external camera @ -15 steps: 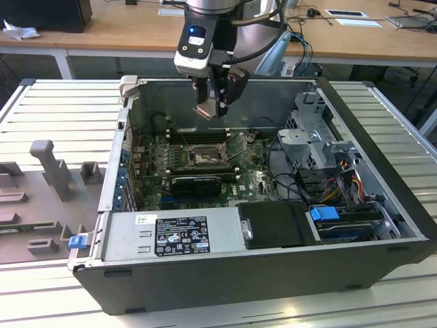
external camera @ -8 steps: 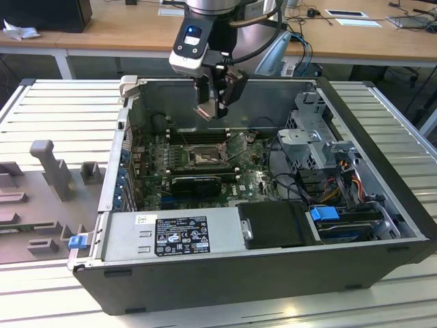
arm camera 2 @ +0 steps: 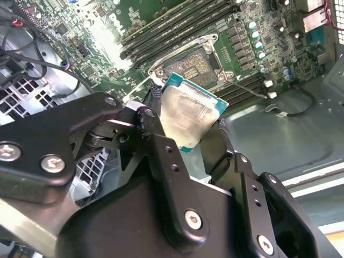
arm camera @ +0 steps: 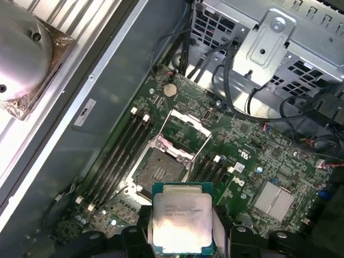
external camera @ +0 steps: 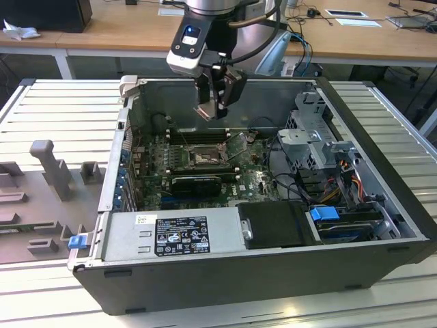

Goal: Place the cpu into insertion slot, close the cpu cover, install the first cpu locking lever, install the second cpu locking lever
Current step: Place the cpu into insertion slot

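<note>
The fingers (arm camera 2: 161, 156) are closed on the edges of the cpu (arm camera 2: 188, 118). They hold it up in the air, tilted, over the open computer case (external camera: 273, 280). The insertion slot (arm camera: 158, 169) lies bare below it, and the cpu cover (arm camera: 185, 126) is flipped up.

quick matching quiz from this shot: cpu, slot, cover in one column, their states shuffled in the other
Things:
1. cpu
2. slot
3. cover

States:
a. swung open, off its seat
b. held in the gripper
c. empty, nothing seated in it

Pairs: 1-b, 2-c, 3-a
</note>
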`<state>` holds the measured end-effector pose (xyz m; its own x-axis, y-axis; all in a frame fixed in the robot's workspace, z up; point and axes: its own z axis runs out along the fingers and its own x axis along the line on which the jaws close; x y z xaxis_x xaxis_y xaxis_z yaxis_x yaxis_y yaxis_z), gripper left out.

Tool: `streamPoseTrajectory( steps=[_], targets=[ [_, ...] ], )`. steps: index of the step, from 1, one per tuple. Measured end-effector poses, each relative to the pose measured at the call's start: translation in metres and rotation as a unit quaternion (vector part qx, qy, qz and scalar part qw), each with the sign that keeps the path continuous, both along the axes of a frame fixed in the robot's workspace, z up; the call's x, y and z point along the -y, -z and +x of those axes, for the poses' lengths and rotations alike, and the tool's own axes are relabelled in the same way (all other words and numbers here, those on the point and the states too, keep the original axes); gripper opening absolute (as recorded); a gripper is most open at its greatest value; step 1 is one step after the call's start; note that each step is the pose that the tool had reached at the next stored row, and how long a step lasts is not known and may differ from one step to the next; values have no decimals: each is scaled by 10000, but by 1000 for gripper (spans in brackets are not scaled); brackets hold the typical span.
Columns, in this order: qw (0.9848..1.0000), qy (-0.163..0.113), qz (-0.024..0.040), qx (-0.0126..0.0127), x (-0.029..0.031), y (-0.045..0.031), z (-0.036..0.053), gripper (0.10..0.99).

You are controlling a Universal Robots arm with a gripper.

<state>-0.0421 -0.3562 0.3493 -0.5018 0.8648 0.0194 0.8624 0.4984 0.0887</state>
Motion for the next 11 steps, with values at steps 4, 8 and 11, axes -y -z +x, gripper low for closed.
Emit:
streamPoseTrajectory(
  steps=[4,8,11],
  targets=[
    [9999,138,0,0,0,2,0,533],
    [9995,327,0,0,0,4,0,533],
    [9986,524,0,0,0,7,0,533]
  ],
)
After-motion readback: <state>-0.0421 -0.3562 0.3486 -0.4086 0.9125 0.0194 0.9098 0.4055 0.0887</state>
